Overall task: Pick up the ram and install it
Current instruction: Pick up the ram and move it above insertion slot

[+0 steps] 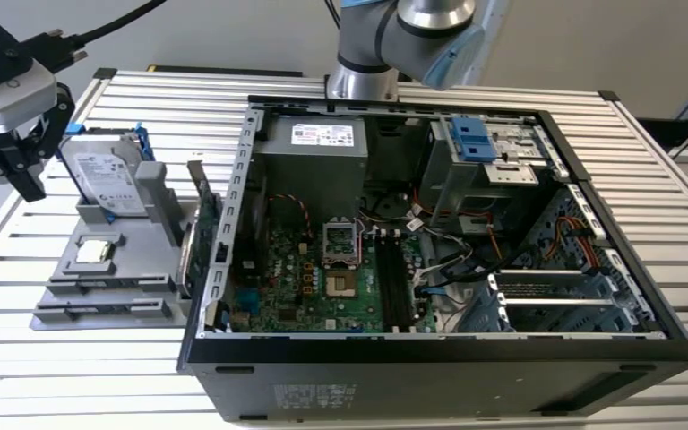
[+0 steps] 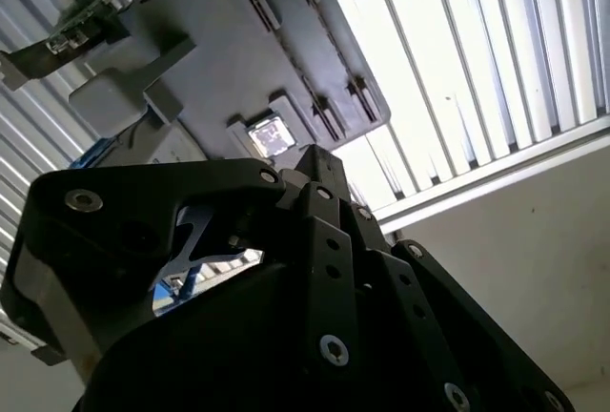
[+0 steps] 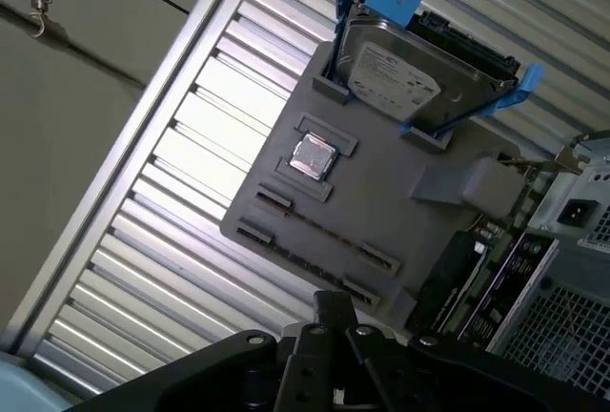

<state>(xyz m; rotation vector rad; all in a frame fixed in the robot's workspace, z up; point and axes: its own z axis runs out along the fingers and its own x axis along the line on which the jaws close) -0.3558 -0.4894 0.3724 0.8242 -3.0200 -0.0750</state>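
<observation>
My gripper hangs at the exterior view's left, just beside the grey parts holder and level with the hard drive. Its fingertips meet in a point in both wrist views, shut with nothing seen between them. The ram is in view. Two long grooves in the holder each hold a ram stick below the gripper. The open computer case stands at the middle, with black memory slots on its green motherboard.
On the holder stand a silver hard drive in a blue frame, a small square chip and a green expansion card on edge against the case. The slatted metal table ends close to the gripper.
</observation>
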